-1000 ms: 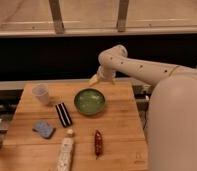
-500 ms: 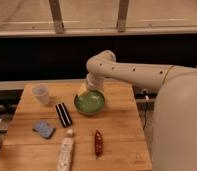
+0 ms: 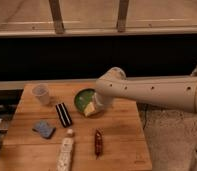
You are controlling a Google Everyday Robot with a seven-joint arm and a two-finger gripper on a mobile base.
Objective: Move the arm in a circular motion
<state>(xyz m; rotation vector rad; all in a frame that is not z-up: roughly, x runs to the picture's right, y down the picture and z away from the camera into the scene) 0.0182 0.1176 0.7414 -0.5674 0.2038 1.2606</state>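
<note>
This looks like a robot test spot in an office or lab building, not a home. A plain wooden table [image 3: 119, 145] stands alone on a speckled grey floor [image 3: 168, 134], which shows at its three o'clock. At twelve o'clock a pale ledge [image 3: 92, 31] with two metal posts [image 3: 56, 15] runs above a dark band of wall. Odd props lie on the table: a cup [image 3: 40, 93], a bowl [image 3: 81, 100], a sponge [image 3: 43, 128], a bottle [image 3: 65, 152]. A cream arm [image 3: 152, 91] reaches in from three o'clock, its gripper [image 3: 93, 109] at the bowl's four o'clock rim.
</note>
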